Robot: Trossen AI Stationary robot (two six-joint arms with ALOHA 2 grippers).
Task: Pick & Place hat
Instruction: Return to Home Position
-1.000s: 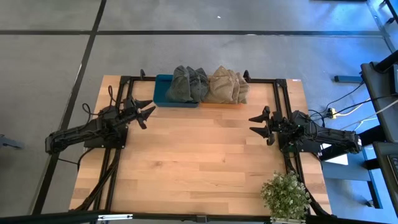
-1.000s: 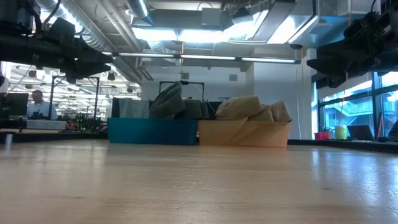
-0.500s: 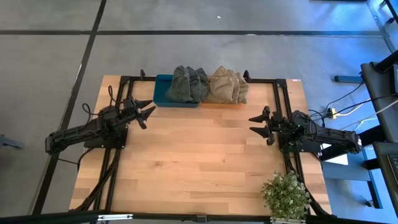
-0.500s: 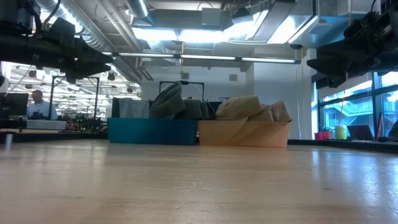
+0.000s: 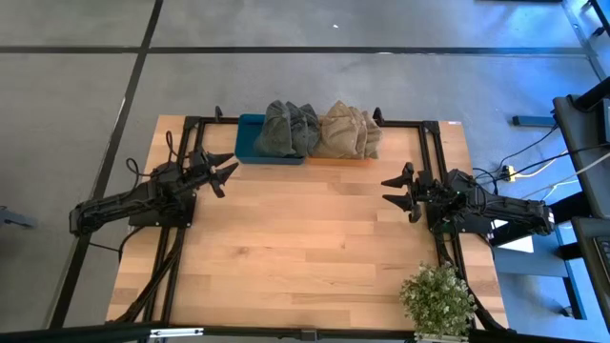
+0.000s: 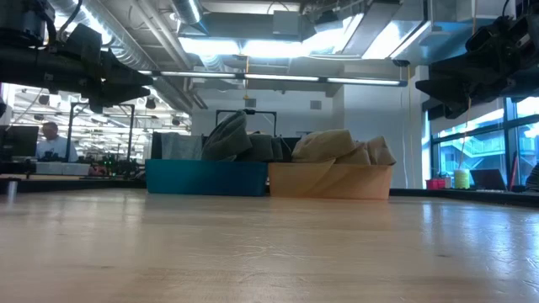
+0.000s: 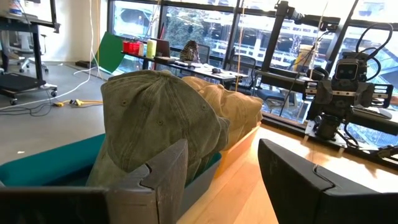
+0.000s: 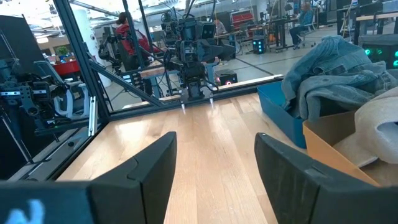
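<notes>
Grey-green hats (image 5: 288, 130) lie piled in a blue bin (image 5: 250, 151) at the table's far edge; they also show in the left wrist view (image 7: 155, 118). Tan hats (image 5: 347, 131) lie piled in a tan bin (image 6: 330, 180) beside it. My left gripper (image 5: 227, 177) hangs open and empty above the table's left side, just near of the blue bin. My right gripper (image 5: 397, 194) hangs open and empty above the table's right side.
A small potted plant (image 5: 437, 299) stands at the table's near right corner. Black frame rails (image 5: 431, 143) run along the table's left, right and far sides. Bare wood (image 5: 305, 238) lies between the two arms. People show in the room beyond the table.
</notes>
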